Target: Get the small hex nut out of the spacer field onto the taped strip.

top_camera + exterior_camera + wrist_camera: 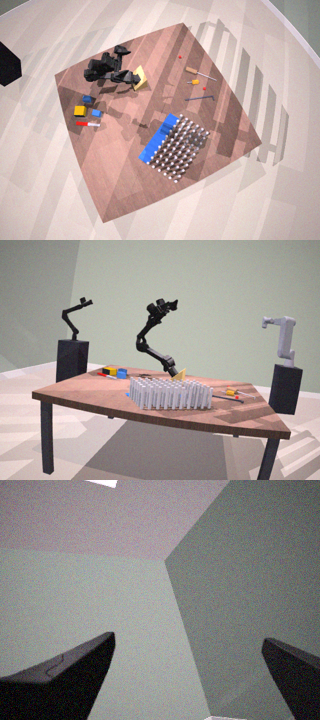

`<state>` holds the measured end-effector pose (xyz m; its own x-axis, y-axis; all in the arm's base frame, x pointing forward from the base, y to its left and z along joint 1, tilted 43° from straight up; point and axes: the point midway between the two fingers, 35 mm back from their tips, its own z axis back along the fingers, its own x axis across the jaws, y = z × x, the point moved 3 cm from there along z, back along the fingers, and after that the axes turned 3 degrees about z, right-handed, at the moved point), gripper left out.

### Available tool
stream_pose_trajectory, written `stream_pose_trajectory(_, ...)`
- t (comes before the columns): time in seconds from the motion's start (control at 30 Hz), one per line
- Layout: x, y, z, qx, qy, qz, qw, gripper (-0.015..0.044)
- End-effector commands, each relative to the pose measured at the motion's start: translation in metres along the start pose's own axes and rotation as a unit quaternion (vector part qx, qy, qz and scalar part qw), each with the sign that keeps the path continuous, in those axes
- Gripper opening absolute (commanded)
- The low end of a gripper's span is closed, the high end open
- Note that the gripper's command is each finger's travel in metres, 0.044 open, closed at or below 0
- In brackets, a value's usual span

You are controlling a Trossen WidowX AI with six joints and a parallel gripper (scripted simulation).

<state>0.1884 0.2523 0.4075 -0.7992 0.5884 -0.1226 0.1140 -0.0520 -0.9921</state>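
Observation:
My gripper (127,52) (176,304) (188,642) is open and empty, raised high above the back of the table, far from the spacers. The white standing spacers (175,181) (141,397) form a dense upright field. The blue taped strip (152,143) (127,394) lies along one side of them. A dark rod with a hooked end (199,98) (227,398) lies on the table beside the field. A wooden-handled tool (191,70) (232,389) with a thin metal shaft and a short yellow-handled tool (195,81) (230,392) lie farther back. The nut cannot be made out in any view.
A yellow box (80,111) (109,370), blue blocks (96,113) (121,374) and a red-and-white stick (82,123) (102,374) lie on the opposite side. Small red cubes (180,56) (204,88) lie near the tools. A pale yellow wedge (140,83) stands at my arm's base.

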Motion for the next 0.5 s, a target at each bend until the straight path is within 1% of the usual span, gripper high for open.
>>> stream_pose_trajectory(0.0, -0.032, 0.03, -0.014, 0.04, 0.055, 0.01, 0.998, 0.044)
stream_pose_trajectory(0.13, -0.079, 0.071, -0.024, 0.093, 0.128, 0.019, 0.987, 0.044)
stream_pose_trajectory(0.23, -0.115, 0.103, -0.024, 0.134, 0.181, 0.023, 0.974, 0.044)
stream_pose_trajectory(0.33, -0.152, 0.136, -0.017, 0.175, 0.232, 0.024, 0.957, 0.044)
stream_pose_trajectory(0.47, -0.199, 0.179, 0.003, 0.23, 0.296, 0.021, 0.927, 0.044)
